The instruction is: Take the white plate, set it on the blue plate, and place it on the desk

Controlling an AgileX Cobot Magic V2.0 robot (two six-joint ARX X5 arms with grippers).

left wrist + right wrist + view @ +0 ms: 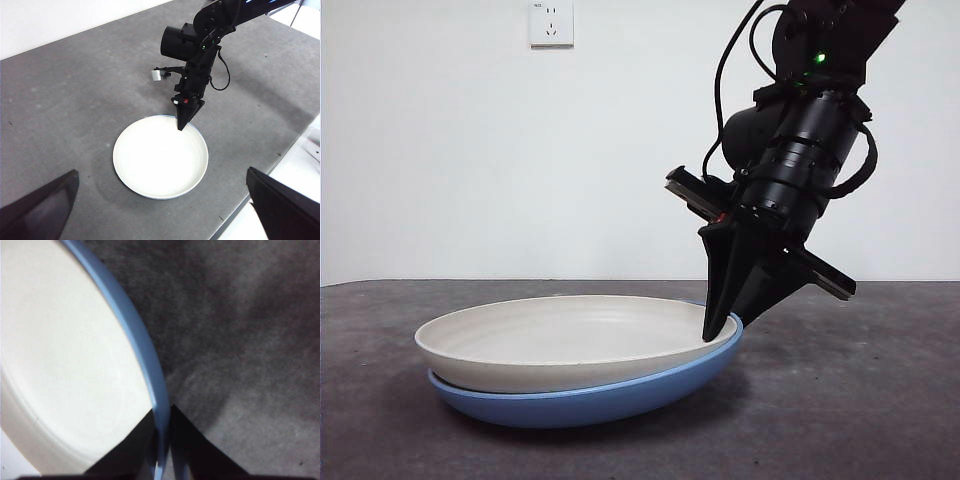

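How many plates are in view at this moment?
2. The white plate sits nested in the blue plate on the desk. The right gripper pinches the rims. Nothing else appears hidden.

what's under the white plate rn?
The blue plate, nested beneath the white plate on the desk. Only its rim and outer wall show; its inside is covered.

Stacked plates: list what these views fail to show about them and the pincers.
- Blue plate: its inside is covered by the white plate in every view.
- Right pincer: the right wrist view shows its jaws straddling the blue rim; whether they also pinch the white rim is unclear.
- Left pincer: only dark jaw tips, cut off by the picture's bottom edge.
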